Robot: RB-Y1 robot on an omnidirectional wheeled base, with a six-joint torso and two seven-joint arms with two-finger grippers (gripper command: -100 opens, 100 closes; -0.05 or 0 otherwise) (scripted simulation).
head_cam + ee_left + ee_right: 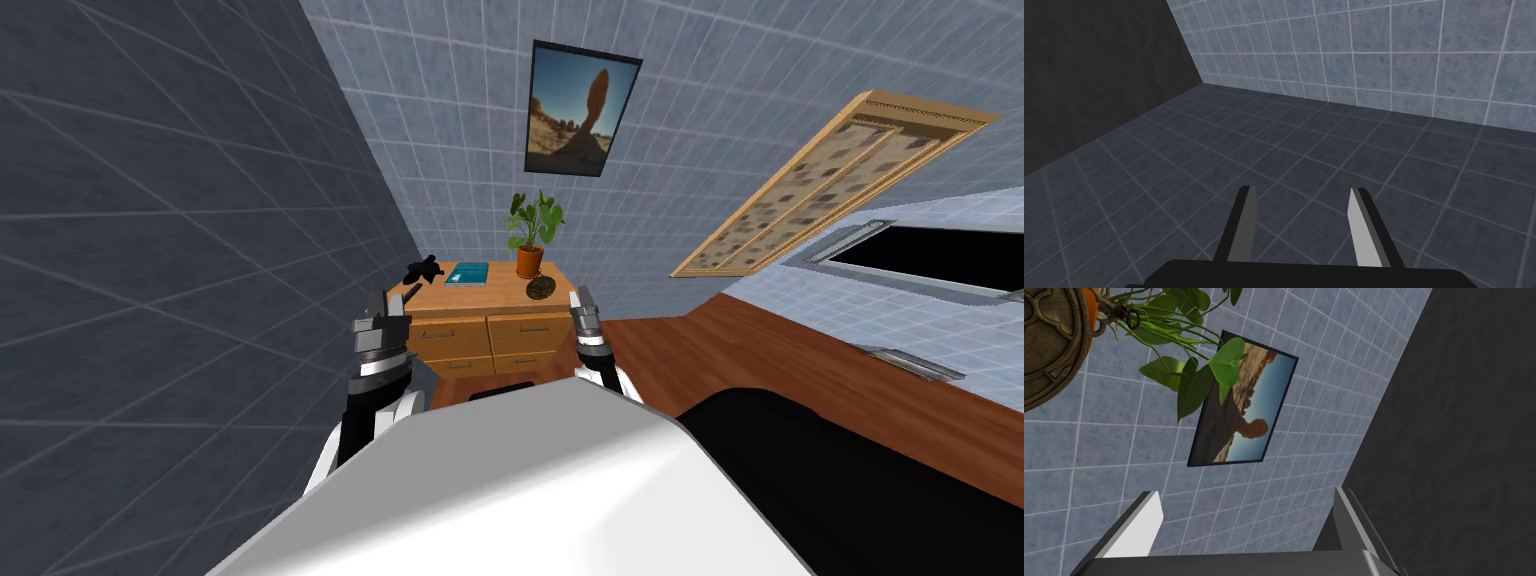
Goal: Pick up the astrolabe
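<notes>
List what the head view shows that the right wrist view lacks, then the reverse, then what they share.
Head view adds: wooden cabinet, teal book, dark object, left gripper. Right wrist view adds: carved detail and a hanging ring on the astrolabe. Shared: astrolabe, potted plant, framed desert picture, right gripper, fingers open.

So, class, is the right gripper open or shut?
Open: on the right gripper the fingers stand wide apart, nothing between them; the astrolabe is outside them.
</notes>
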